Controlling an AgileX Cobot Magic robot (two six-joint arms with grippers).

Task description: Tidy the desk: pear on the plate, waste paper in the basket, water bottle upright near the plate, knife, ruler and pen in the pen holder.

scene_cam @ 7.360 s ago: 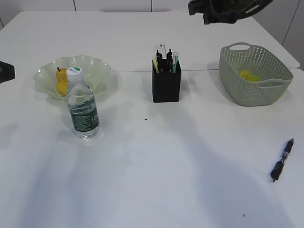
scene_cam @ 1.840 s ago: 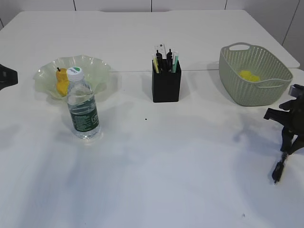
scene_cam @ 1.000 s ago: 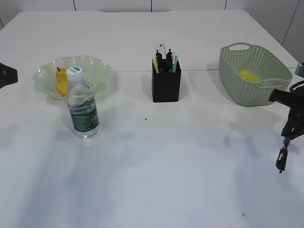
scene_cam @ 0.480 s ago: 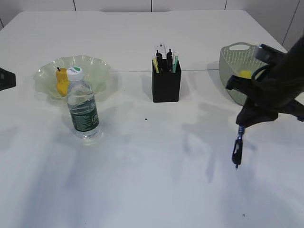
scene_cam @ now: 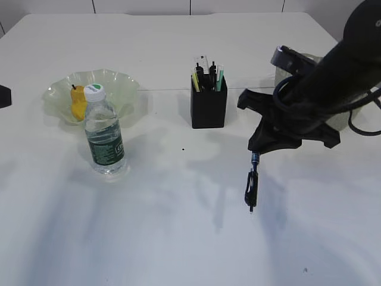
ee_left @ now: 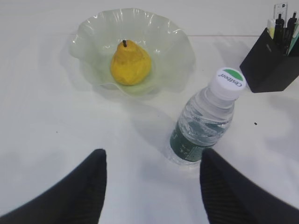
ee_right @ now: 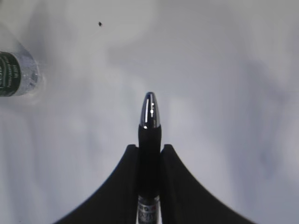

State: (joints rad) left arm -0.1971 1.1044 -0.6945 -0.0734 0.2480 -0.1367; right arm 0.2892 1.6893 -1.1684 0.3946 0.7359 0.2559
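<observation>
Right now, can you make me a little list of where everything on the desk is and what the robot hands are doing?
pear: on the plate
water bottle: upright, in front of the plate
pen holder: several things standing in it
pen: hanging tip down above the table
right gripper: shut on the pen
left gripper: open, holding nothing
basket: mostly hidden behind the right arm

gripper (ee_right: 149,154): two dark fingers (ee_right: 122,186) clamped on the pen
pen (ee_right: 149,135): black barrel, silver tip pointing away from camera, held above the table, not touching it
bottle (ee_right: 16,74): only part shows at left edge, green label
table (ee_right: 224,70): white, small dark speck (ee_right: 100,23) near top
</observation>
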